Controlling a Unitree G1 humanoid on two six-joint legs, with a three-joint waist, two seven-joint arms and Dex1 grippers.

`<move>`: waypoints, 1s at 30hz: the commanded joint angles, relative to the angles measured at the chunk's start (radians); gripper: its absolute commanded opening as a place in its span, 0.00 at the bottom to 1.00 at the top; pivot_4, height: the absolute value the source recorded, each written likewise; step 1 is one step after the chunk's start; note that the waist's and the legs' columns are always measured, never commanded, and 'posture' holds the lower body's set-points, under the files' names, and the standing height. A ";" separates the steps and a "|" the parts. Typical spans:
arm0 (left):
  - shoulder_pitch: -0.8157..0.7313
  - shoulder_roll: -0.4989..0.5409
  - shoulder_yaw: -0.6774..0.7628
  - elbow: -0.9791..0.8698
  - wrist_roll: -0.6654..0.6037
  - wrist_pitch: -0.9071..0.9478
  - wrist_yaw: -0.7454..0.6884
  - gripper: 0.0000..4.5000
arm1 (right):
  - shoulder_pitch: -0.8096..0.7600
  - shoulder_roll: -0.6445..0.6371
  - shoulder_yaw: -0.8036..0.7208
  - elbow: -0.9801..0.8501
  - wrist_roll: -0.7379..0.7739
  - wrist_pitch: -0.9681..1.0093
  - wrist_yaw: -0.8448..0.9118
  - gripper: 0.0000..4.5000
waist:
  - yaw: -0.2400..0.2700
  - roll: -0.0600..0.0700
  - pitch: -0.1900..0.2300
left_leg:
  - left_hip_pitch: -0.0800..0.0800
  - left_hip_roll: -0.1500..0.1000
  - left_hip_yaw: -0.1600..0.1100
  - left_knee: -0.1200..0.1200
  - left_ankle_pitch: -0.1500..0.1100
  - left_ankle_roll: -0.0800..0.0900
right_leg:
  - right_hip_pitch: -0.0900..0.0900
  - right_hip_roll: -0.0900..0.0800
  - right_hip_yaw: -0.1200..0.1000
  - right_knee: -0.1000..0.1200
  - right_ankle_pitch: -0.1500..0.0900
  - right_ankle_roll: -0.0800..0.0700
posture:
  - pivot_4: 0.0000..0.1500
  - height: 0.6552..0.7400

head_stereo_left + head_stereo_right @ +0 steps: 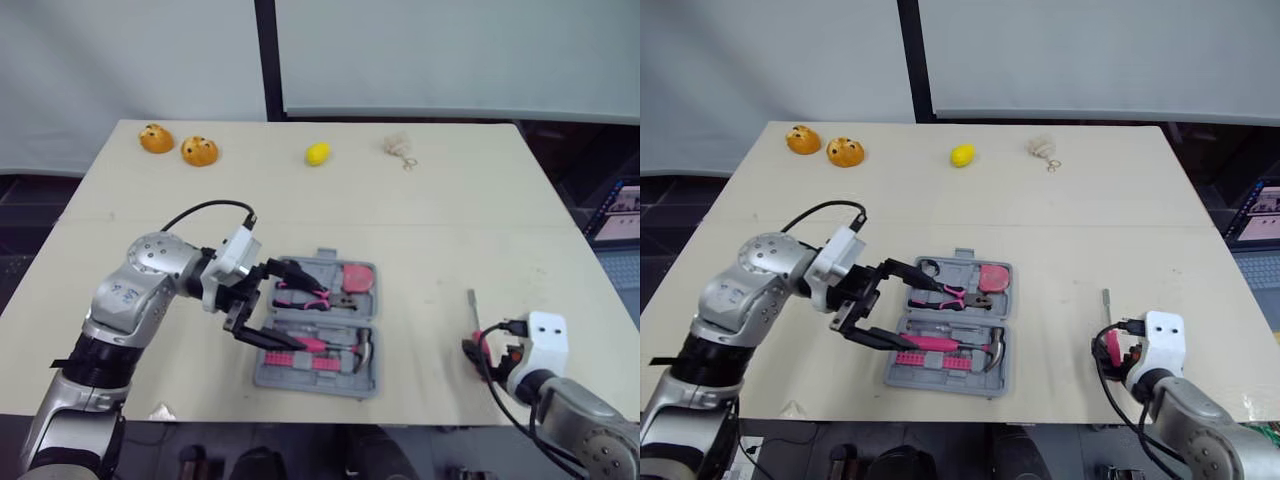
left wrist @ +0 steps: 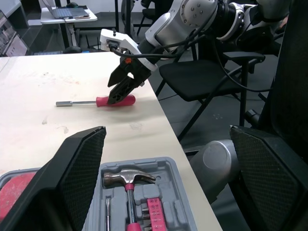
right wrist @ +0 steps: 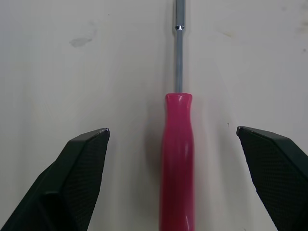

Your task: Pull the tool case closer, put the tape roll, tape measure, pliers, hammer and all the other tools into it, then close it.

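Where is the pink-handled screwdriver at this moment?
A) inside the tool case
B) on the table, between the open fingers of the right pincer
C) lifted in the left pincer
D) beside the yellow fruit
B: the screwdriver lies flat on the table, and its pink handle sits in the gap of the right pincer, which is wide open and not touching it.

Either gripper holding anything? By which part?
Nothing held: right gripper open, straddling the screwdriver handle without touching; left gripper open above the tool case.
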 commanded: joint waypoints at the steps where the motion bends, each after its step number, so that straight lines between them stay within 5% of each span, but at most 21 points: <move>1: -0.021 -0.009 0.005 -0.011 0.003 -0.019 0.002 0.98 | -0.019 0.001 0.006 0.032 -0.043 -0.014 0.018 1.00 | 0.000 0.000 0.000 | 0.000 0.000 0.000 0.000 0.000 0.000 | 0.000 0.000 0.000 0.000 0.000 0.000 | 1.00 1.00; 8: -0.034 -0.026 0.005 0.001 0.016 -0.029 0.012 0.99 | -0.072 0.003 0.040 0.135 -0.116 -0.048 0.061 0.94 | -0.001 0.000 0.000 | 0.000 0.000 0.000 0.000 0.000 0.000 | 0.000 0.000 0.000 0.000 0.000 0.000 | 1.00 1.00; 10: -0.037 -0.030 0.005 0.006 0.021 -0.033 0.015 1.00 | -0.084 0.005 0.048 0.146 -0.130 -0.057 0.076 0.81 | -0.002 0.000 0.000 | 0.000 0.000 0.001 0.001 0.000 0.000 | 0.000 0.000 0.000 0.000 0.000 0.000 | 1.00 1.00; 16: -0.039 -0.035 0.012 0.009 0.025 -0.032 0.027 1.00 | -0.086 0.023 0.060 0.111 -0.145 -0.046 0.090 0.13 | -0.001 0.000 0.000 | 0.000 0.000 0.000 0.000 0.000 0.000 | 0.000 0.000 0.000 0.000 0.000 0.000 | 1.00 1.00; 20: -0.028 -0.030 0.013 -0.002 0.023 -0.033 0.029 1.00 | -0.105 0.062 0.033 0.022 -0.107 0.019 0.058 0.13 | -0.002 0.000 0.000 | 0.000 0.000 0.000 0.000 0.000 0.000 | 0.000 0.000 0.000 0.000 0.000 0.000 | 1.00 1.00; 25: -0.007 -0.020 0.012 -0.021 0.021 -0.032 0.023 1.00 | -0.159 0.278 0.046 -0.172 -0.019 0.205 -0.070 0.13 | -0.010 0.000 0.000 | 0.000 0.001 -0.001 -0.001 0.001 -0.002 | -0.001 0.000 0.000 0.002 0.000 0.000 | 1.00 1.00; 30: 0.013 -0.006 -0.001 -0.020 0.040 -0.063 -0.007 1.00 | -0.213 0.446 0.103 -0.163 -0.105 0.262 -0.185 0.13 | -0.023 0.000 0.000 | -0.002 0.001 -0.002 0.000 0.001 -0.002 | -0.002 -0.001 -0.001 0.001 0.000 -0.001 | 1.00 1.00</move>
